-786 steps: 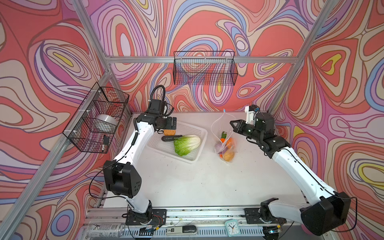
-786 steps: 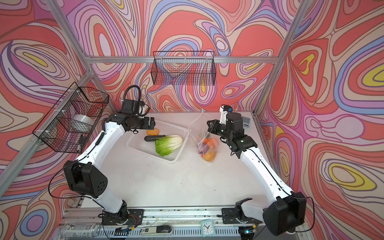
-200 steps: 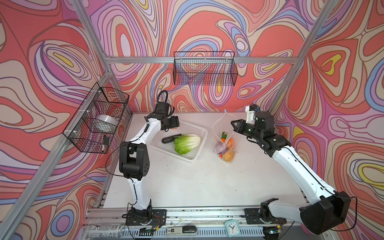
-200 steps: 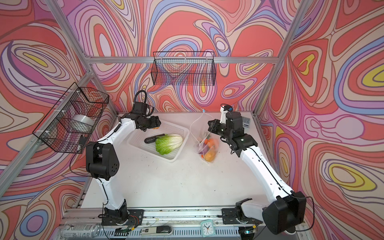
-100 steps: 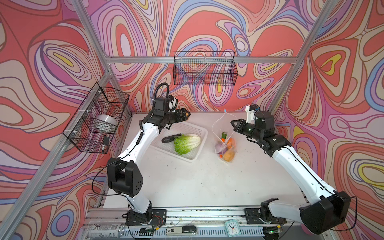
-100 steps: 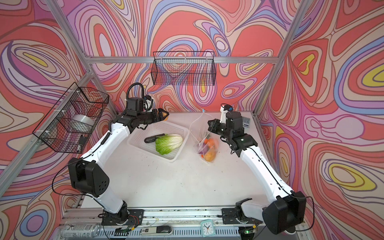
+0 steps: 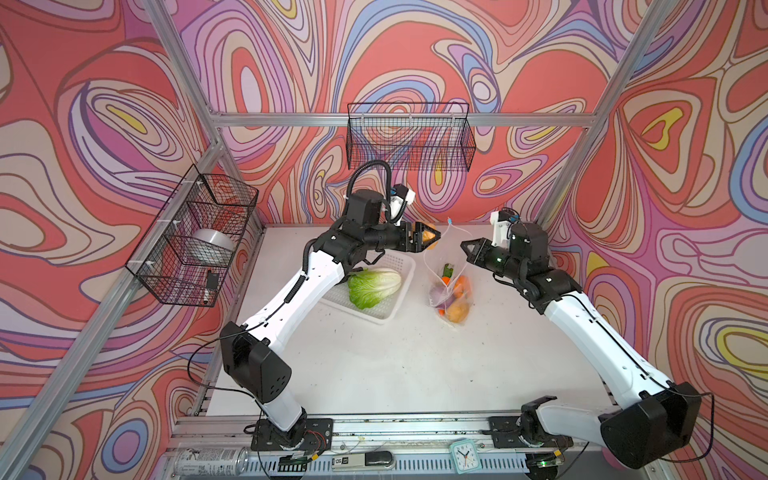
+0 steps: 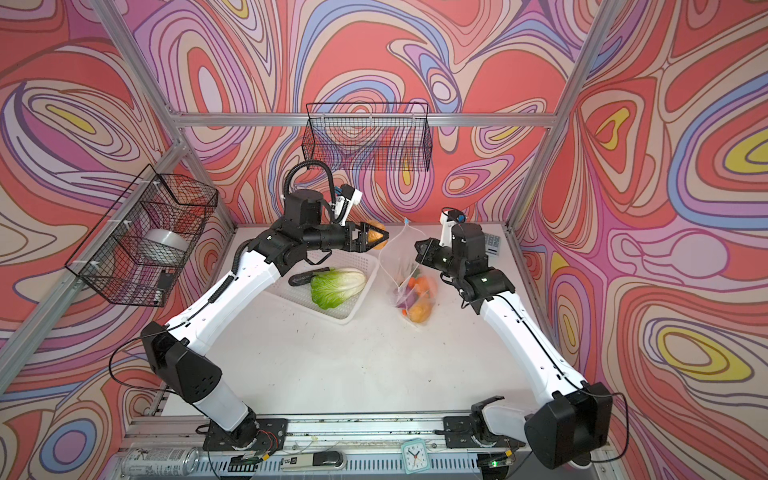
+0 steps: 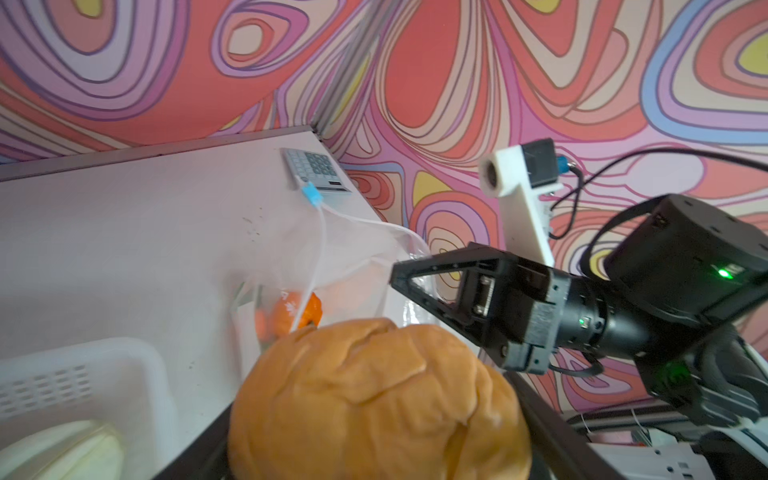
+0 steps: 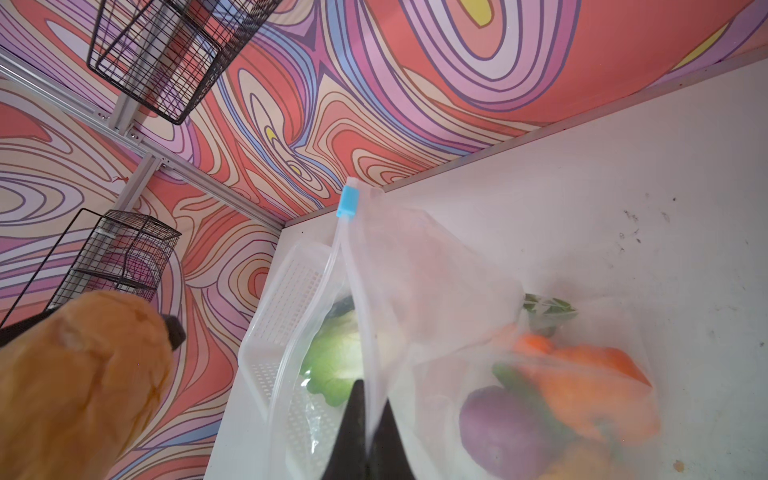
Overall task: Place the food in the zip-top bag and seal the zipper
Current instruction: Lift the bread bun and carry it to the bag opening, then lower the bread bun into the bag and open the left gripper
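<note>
Clear crinkly zip-top bag (image 7: 439, 266) hangs pinched in right claw (image 7: 465, 247); left claw (image 8: 384, 238) grips tan lumpy bread roll (image 9: 374, 395), risks snagging narrow mouth.

1. The bread roll (image 9: 374, 399) is cut off by the frame edge in the left wrist view and blurred in the right wrist view. It hides the pads of the left gripper (image 7: 431, 237).
2. The eggplant (image 8: 305, 277) lies partly behind the left arm.
3. The right gripper (image 10: 368, 399) is cut off by the frame edge.
4. The food inside the bag (image 10: 436, 270) is blurred.
</note>
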Tool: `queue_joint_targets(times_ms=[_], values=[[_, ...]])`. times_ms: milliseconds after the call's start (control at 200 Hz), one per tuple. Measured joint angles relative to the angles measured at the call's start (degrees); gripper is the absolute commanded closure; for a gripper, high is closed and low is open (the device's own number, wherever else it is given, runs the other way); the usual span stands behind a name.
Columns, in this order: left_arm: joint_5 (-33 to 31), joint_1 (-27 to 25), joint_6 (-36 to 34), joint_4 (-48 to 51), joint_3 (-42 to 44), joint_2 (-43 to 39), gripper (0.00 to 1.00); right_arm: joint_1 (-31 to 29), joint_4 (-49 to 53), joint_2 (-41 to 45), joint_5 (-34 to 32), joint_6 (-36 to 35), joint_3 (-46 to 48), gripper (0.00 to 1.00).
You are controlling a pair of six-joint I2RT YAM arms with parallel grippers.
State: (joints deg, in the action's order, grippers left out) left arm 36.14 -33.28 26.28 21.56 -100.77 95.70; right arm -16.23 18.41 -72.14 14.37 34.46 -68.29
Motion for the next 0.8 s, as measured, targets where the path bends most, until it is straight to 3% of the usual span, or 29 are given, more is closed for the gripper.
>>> queue_joint_targets(times_ms=[441, 596, 796], values=[[10.2, -3.8, -3.3, 7.7, -12.9, 10.0, 0.29, 0.0, 0.1, 1.4, 0.0, 0.1, 0.3, 1.0], [9.8, -4.8, -4.7, 11.1, -12.9, 13.0, 0.29, 0.0, 0.3, 1.7, -0.2, -0.2, 0.4, 1.0], [1.4, -4.8, -7.7, 16.5, -14.8, 14.4, 0.3, 0.0, 0.4, 2.1, -0.4, -0.3, 0.5, 1.0]])
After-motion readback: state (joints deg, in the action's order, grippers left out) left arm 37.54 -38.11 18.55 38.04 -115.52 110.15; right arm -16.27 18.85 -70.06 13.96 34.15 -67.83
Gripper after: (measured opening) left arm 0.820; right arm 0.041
